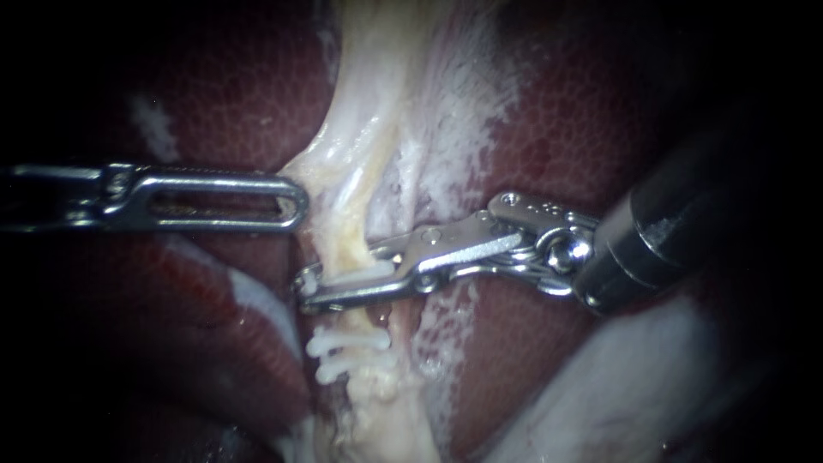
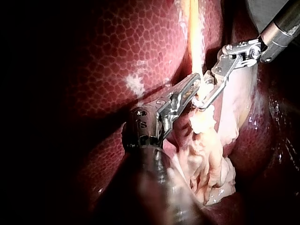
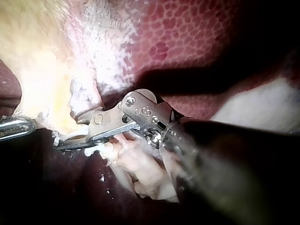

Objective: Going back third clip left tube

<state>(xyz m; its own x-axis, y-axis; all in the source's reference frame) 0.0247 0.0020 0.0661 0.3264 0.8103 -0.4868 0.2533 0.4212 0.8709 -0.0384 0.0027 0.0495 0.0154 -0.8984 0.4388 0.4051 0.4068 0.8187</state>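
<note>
The pale tube [image 1: 347,236] runs down between lobes of the dark red liver [image 1: 257,77]. Two white clips [image 1: 347,345] sit across its lower stretch. A third white clip [image 1: 353,277] crosses the tube just above them, lying flat between the jaws of my right instrument [image 1: 343,279]. Those jaws stand slightly apart around the clip and the tube. My left instrument [image 1: 296,201] comes in level, with its slotted jaws together on the edge of the pale tissue [image 1: 321,171] beside the tube. From the left wrist, both tips [image 2: 199,86] meet at the tube.
White, frayed tissue [image 1: 446,129] spreads right of the tube. A pale lump [image 1: 634,386] lies under my right instrument's shaft [image 1: 677,223]. Dark red liver lies beside my left instrument's wrist. Liver closes in on both sides.
</note>
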